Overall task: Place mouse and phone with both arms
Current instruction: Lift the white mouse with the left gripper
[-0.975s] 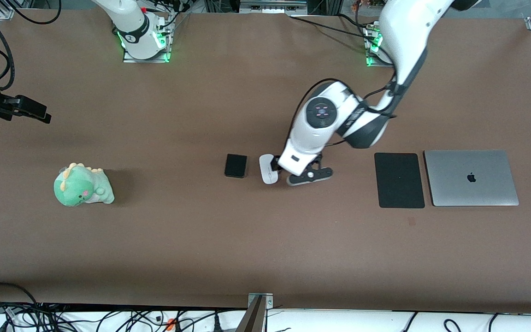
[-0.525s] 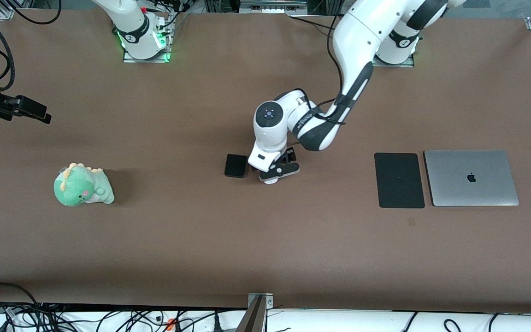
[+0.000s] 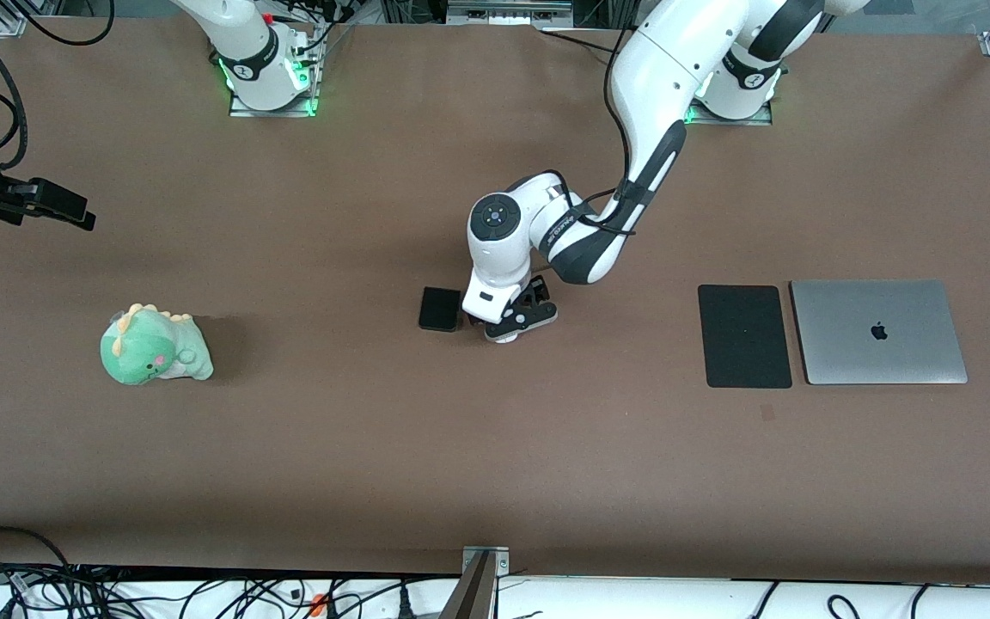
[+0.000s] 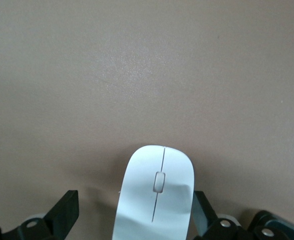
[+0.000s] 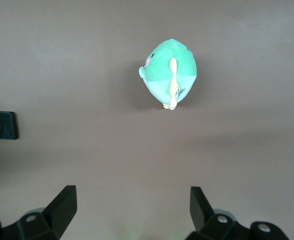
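Observation:
The white mouse (image 4: 157,195) lies on the brown table between the open fingers of my left gripper (image 4: 134,202). One finger (image 4: 201,212) stands right at the mouse's side, the other (image 4: 66,212) is apart from it. In the front view my left gripper (image 3: 508,327) is low over the mouse, and only a white sliver (image 3: 505,339) of it shows. The black phone (image 3: 440,309) lies flat beside it, toward the right arm's end, and also shows in the right wrist view (image 5: 2,125). My right gripper (image 5: 131,200) is open and empty, high over the table near the plush, and waits.
A green dinosaur plush (image 3: 154,346) sits toward the right arm's end. A matte black pad (image 3: 744,335) and a closed silver laptop (image 3: 878,331) lie side by side toward the left arm's end. Cables hang along the table's near edge.
My left arm has swung toward the right arm's end, bringing its gripper from beside the mouse to over it, covering it in the front view. The right arm has not moved.

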Controlling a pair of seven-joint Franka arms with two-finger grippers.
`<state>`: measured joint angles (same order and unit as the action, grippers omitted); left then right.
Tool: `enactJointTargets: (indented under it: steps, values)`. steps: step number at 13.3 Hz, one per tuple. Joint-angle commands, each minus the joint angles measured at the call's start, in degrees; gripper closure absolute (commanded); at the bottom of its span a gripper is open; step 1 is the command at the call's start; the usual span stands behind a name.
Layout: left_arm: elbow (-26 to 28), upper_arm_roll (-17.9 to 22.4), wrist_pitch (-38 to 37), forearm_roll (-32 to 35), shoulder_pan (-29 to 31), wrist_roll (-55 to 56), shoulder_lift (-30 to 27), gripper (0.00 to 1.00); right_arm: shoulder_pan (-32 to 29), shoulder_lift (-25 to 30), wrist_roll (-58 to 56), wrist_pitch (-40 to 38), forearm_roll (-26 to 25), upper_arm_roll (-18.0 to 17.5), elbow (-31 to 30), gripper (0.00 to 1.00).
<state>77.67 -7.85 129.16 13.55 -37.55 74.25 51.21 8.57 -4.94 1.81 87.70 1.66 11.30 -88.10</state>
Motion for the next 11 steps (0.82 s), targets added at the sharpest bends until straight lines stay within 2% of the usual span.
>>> enactJointTargets:
  steps: [1, 8, 11]
  values:
    - [-3.14, 0.12, 0.65, 0.78, -0.95, 3.01, 2.23, 0.0, 0.04, -0.16, 0.3, -0.78, -0.61, 0.04, 0.3, 0.0]
    - [-3.14, 0.2, 0.56, 1.66, -1.56, 1.96, 3.2, 0.0, 0.04, -0.25, 0.3, -0.78, -0.61, 0.04, 0.21, 0.0]
    - [-3.23, 0.2, -0.05, 1.13, -1.3, 0.2, 2.93, 0.26, 0.04, -0.25, 0.39, -0.78, -0.61, 0.04, 0.3, 0.0]
